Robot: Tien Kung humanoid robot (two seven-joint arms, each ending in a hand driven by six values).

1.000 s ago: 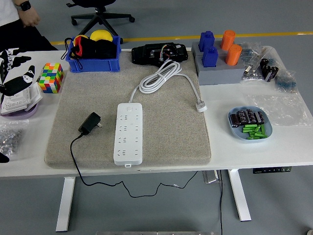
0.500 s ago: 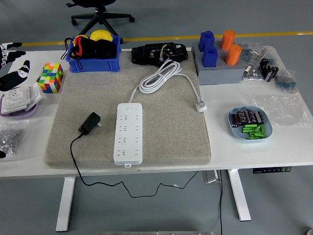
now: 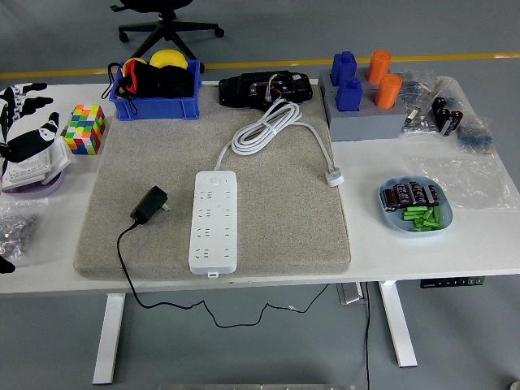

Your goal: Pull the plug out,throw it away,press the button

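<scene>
The left hand [image 3: 24, 122] at the far left edge of the table has shifted. A second ago it hung lower, over the white switch plates [image 3: 31, 166], then it drew up and back toward the left edge. Now it reaches in a little farther right again, its fingers [image 3: 32, 103] spread, above the far end of the plates, beside the colourful cube [image 3: 84, 128]. The person at the far left corner has gone from view.
</scene>
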